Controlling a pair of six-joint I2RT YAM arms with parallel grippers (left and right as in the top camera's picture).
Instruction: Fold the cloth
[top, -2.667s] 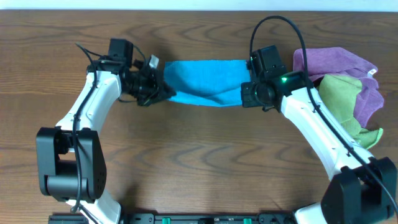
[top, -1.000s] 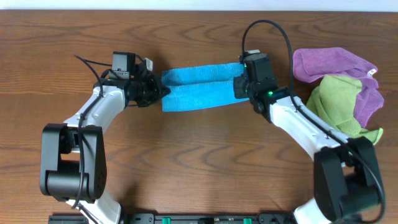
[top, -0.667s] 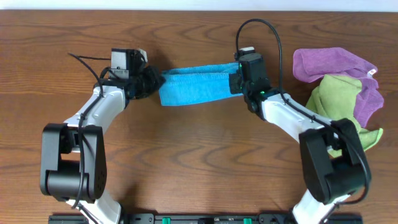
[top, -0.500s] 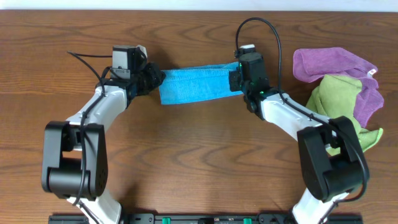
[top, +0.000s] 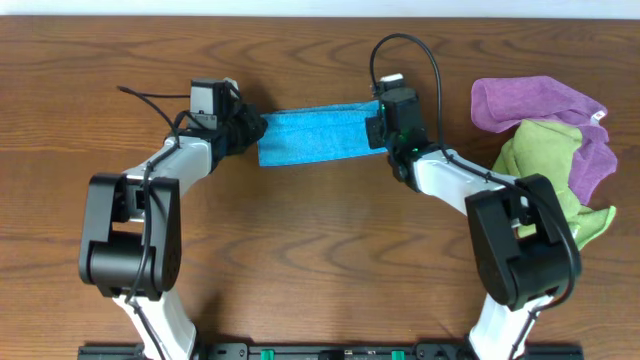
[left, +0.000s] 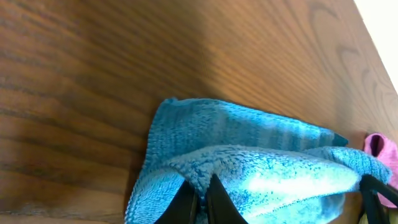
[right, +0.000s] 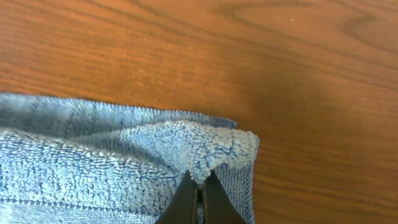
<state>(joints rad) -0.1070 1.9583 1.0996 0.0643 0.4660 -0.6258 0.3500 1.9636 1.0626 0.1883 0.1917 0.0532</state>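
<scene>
On the table (top: 320, 250), cloth (top: 318, 135) a strip overhead, wrist views alone show left claw (left: 200, 195), right claw (right: 198, 193) pinching it.

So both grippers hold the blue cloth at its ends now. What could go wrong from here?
The right gripper pinches only a small tuft at a corner of the cloth, so it may slip out. In the left wrist view, the upper layer held by the left gripper stops short of the lower layer's far edge, so the fold may end uneven.
</scene>
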